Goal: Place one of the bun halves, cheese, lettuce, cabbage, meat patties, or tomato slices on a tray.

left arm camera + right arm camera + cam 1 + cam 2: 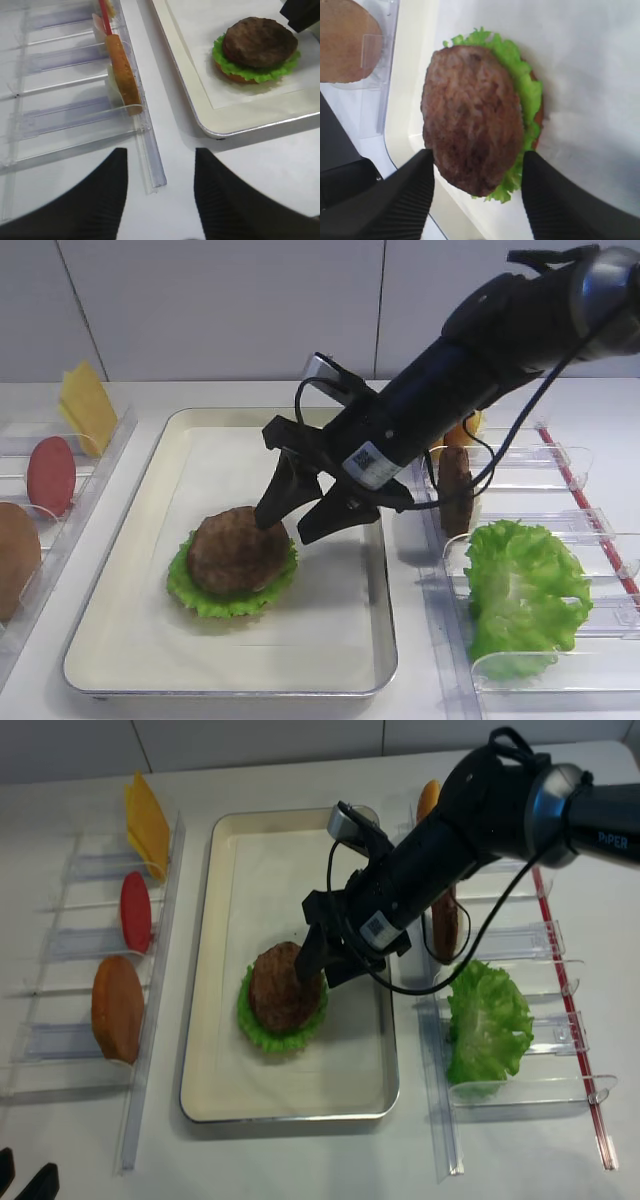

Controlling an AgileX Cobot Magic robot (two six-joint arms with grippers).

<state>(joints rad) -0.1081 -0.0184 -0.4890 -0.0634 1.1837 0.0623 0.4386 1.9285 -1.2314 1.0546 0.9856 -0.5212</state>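
Note:
A dark brown meat patty (235, 548) lies on a ruffled lettuce leaf (200, 595) over a bun half (235, 77), in the front left part of the cream tray (230, 687). My right gripper (285, 528) is open just above the patty's right edge. In the right wrist view its fingers (410, 195) stand either side of the patty's (470, 125) near end, with a gap on each side and nothing held. My left gripper (160, 152) is open and empty, low over the bare table beside the tray's corner (240, 129).
A clear rack on the left holds a cheese slice (88, 405), a tomato slice (50, 475) and a bun half (15, 555). The right rack holds a large lettuce leaf (525, 590) and an upright patty (456, 490). The left rack's end (157, 177) lies just ahead of my left gripper.

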